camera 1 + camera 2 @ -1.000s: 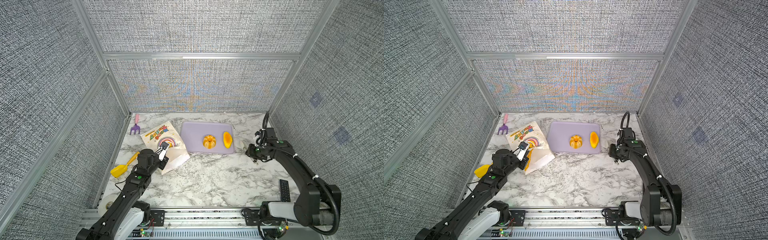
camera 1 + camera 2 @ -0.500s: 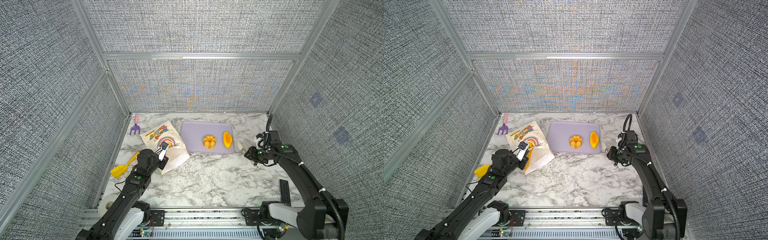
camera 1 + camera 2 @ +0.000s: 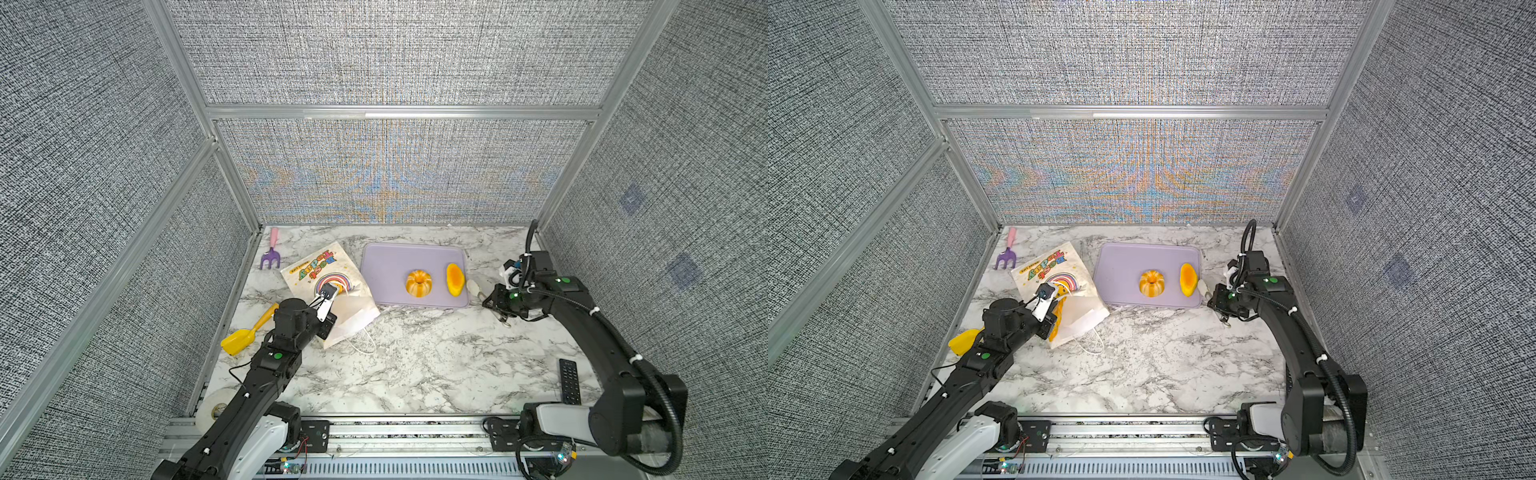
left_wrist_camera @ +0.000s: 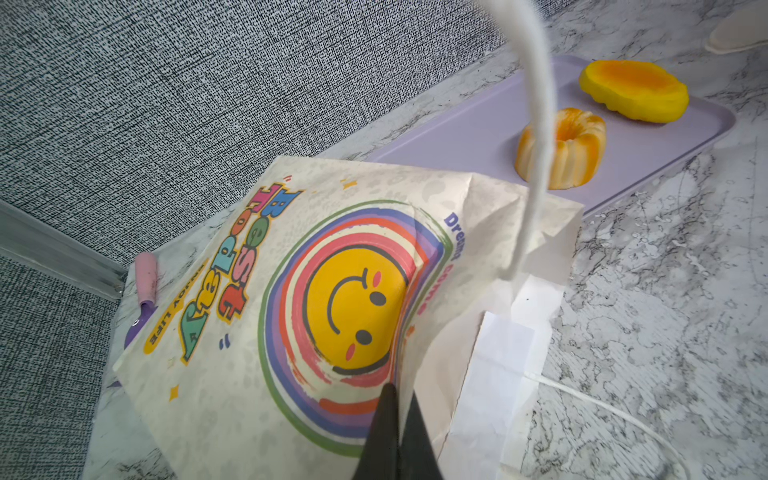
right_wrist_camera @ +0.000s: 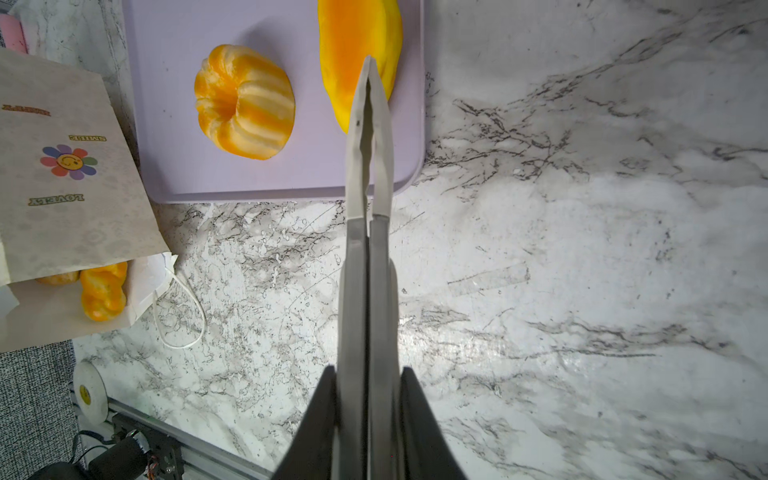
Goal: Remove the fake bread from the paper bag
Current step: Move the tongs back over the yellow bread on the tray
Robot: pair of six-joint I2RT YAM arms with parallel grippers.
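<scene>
Black left arm, black hose-trailed right arm, both with green dots, white ties.

Paper bag: cream-white, with a rainbow ring around a yellow smiley, multicolour lettering and white cord handles. It lies on its side on the marble tabletop, just left of the lilac tray, with its mouth open towards the front.
Braided stick: glossy orange, just inside the bag's mouth.
Second bread: orange, mostly hidden beside it.
Fluted ring bun: orange with pale stripes, on the tray, hole up.
Long loaf: yellow-orange, near the tray's right edge, apart from the bun.
</scene>
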